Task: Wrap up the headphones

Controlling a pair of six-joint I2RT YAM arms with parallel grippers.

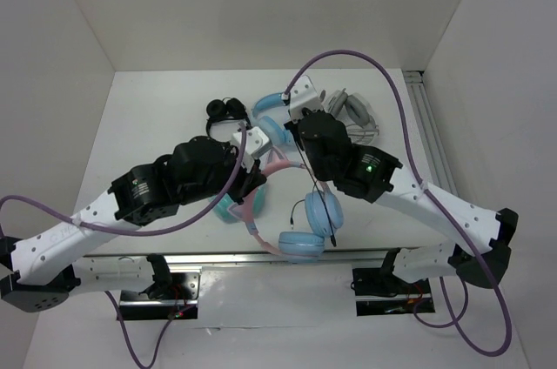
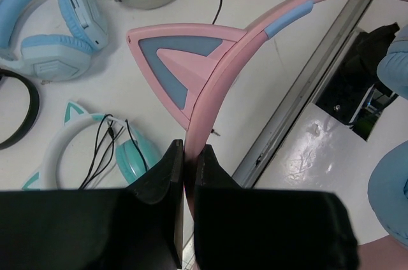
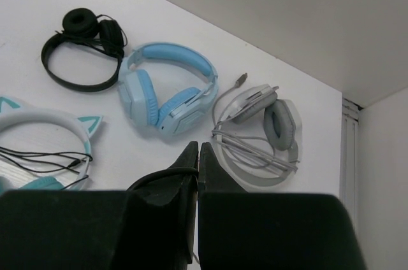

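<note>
Pinches the pink headband [image 2: 220, 82] of the headphones [image 1: 300, 245], lower centre of the top view, in the left gripper [image 2: 189, 155] to steady them. Nips the thin black cable [image 3: 159, 177] in the right gripper [image 3: 197, 155], likely ready for winding.

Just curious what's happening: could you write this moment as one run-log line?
left end effector: shut on headphones at pink headband | right end effector: shut on black cable

Left arm [image 1: 87, 221] and right arm [image 1: 435, 204]: white links, black joints, black left gripper [image 2: 189, 155] and right gripper [image 3: 196, 155], purple cable [image 1: 348, 52] along each, green light [image 1: 368, 168] on right.
</note>
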